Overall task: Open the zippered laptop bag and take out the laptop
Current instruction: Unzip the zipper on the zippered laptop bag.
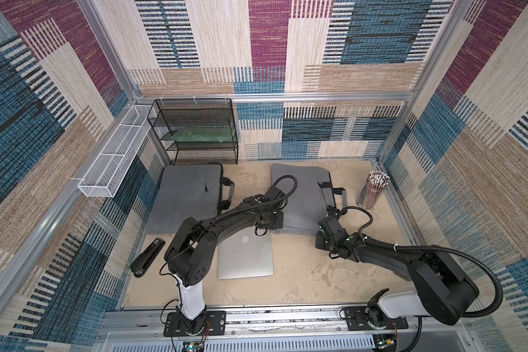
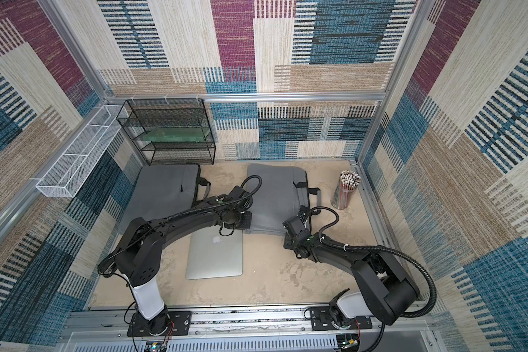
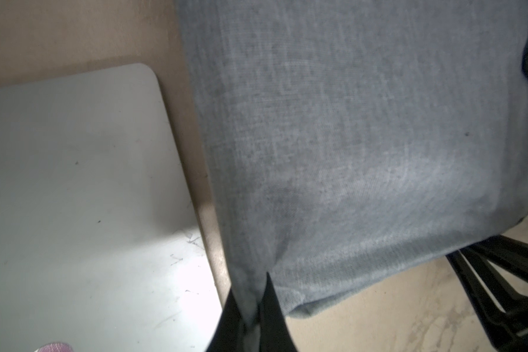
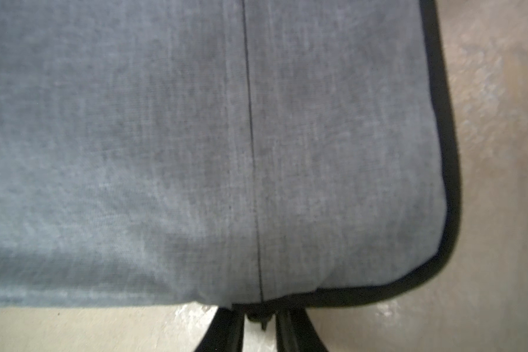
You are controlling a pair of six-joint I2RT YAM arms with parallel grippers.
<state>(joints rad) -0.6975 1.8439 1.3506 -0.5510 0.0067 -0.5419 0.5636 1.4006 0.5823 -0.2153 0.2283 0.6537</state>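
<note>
A grey laptop bag [image 1: 302, 195] with black zipper trim lies flat at the back middle of the table. My left gripper [image 3: 251, 282] is shut on a pinch of grey fabric at its near left corner [image 1: 276, 225]. At the near right corner, my right gripper [image 4: 259, 314] is closing its fingers on both sides of the black zipper pull [image 4: 261, 318]. In both top views that gripper [image 1: 320, 237] sits at the bag's edge. A silver laptop [image 1: 246, 259] lies closed on the table in front of the bag, beside my left gripper.
A second grey bag [image 1: 186, 195] lies at the back left. Behind it stand a black mesh shelf [image 1: 195, 131] and a white wire basket [image 1: 116, 158]. A black stapler [image 1: 147, 257] lies at the left. A cup of pencils [image 1: 374, 189] stands at the back right.
</note>
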